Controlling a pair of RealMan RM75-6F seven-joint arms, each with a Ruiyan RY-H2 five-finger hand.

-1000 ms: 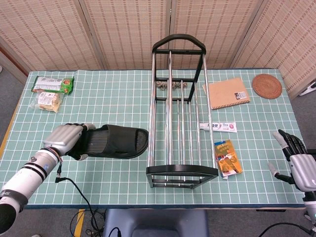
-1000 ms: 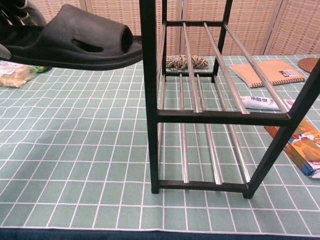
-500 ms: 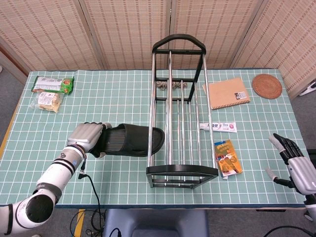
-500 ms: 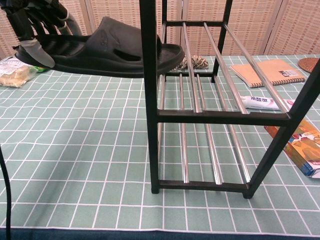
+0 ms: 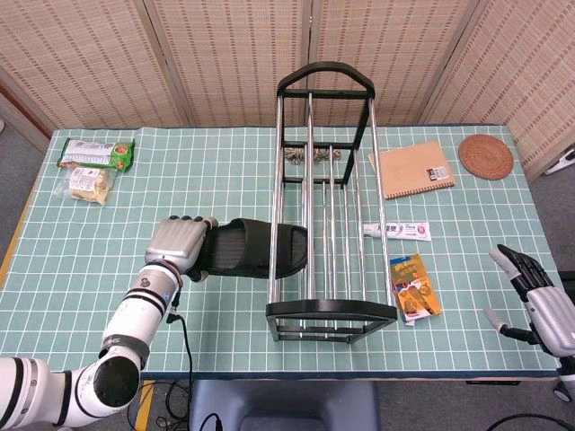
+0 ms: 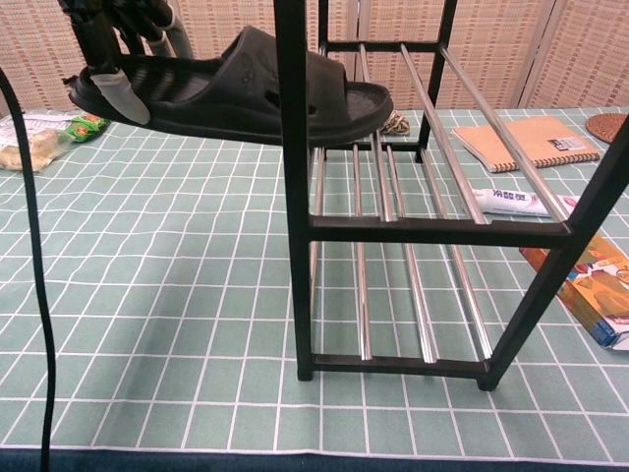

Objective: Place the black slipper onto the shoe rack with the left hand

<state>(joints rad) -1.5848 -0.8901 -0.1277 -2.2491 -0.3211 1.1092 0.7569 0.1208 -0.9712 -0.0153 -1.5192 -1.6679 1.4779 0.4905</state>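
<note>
Table [image 5: 225, 171]: black slipper [image 5: 256, 250] entering shoe rack [image 5: 328, 193]

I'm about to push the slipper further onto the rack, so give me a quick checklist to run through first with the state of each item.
1. Left hand grips the heel of the black slipper: ok.
2. Toe past the shoe rack's left post, over the rails: ok.
3. Slipper fully on the rack: not ok, heel half still outside.
4. Slipper resting on the rails or just above them: cannot tell.
5. Right hand clear of the rack: ok, far at the table's edge.
</note>
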